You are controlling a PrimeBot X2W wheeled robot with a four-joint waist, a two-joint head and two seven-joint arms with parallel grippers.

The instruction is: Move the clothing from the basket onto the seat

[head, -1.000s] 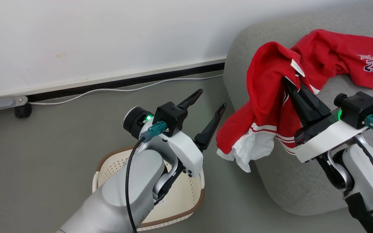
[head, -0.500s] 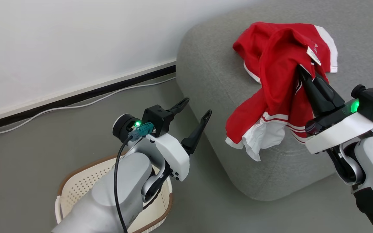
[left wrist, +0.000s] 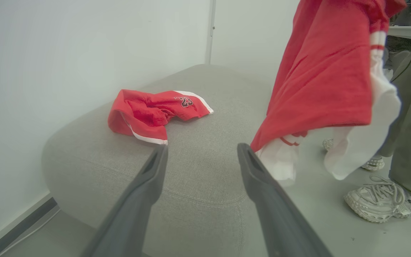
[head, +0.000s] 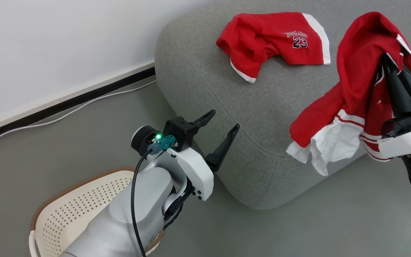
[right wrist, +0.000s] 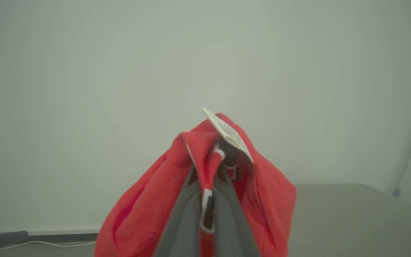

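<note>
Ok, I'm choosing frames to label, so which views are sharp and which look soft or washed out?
Head view: evenly lit, sharp, the 23 on the red shorts reads clearly. Left wrist view: left fingers blurred up close, wall bleached. Right wrist view: hazy and pale, held red garment soft near the lens.

right gripper (head: 387,62) clamped on red garment (head: 351,71), dangling at right edge of seat (head: 205,82). second red garment (head: 273,35) lies far on seat. left gripper (head: 224,120) spread, empty, beyond basket (head: 77,200).
</note>
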